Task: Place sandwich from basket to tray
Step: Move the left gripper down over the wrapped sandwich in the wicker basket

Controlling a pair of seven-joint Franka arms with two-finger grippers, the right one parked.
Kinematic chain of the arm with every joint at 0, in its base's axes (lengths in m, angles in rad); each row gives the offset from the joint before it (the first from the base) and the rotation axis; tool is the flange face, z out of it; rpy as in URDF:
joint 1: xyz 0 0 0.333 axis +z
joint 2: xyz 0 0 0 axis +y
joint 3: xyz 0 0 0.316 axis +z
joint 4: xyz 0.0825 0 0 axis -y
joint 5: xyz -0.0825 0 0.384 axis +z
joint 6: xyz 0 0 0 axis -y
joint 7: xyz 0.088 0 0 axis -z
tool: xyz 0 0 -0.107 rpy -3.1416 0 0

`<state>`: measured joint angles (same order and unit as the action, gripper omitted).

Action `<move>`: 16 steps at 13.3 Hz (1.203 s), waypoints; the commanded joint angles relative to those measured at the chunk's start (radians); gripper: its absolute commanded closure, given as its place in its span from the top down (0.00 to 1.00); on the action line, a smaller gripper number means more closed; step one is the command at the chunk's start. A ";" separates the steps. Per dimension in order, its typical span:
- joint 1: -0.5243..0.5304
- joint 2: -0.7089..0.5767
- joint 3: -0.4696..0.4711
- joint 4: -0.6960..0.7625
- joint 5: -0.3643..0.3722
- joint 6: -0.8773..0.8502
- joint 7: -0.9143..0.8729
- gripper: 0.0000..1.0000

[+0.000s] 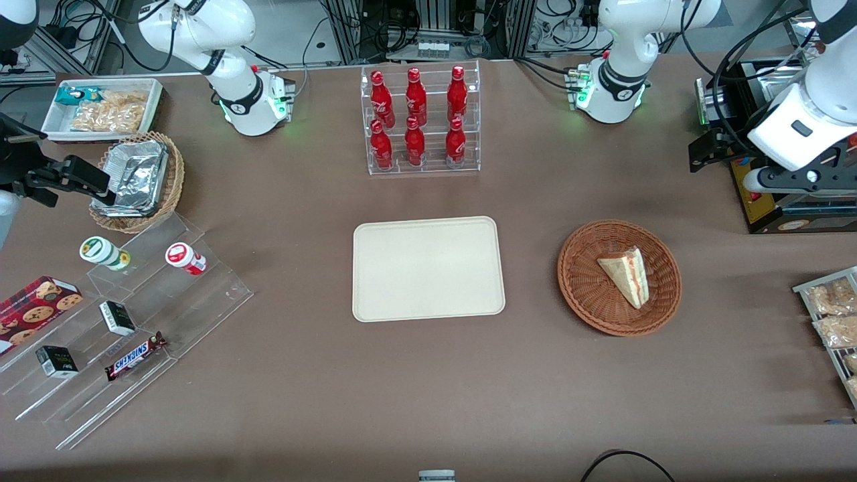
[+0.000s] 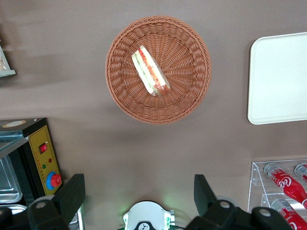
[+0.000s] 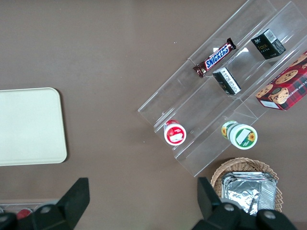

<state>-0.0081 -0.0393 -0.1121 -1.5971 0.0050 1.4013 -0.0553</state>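
Brown tabletop holds the basket (image 1: 620, 277) with the sandwich (image 2: 150, 71) lying in it, long axis slanted; the gripper (image 2: 138, 194) hovers released, high above, farther from the front camera.

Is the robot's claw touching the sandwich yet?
Apart. In the left wrist view the gripper, jaws open, hangs high over bare table, clear of the sandwich lying in the basket.
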 commanded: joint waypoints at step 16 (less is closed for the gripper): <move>-0.009 0.030 -0.011 -0.478 0.017 0.536 0.005 1.00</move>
<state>-0.0131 0.0165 -0.1250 -2.0071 0.0073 1.8745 -0.0551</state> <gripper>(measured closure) 0.000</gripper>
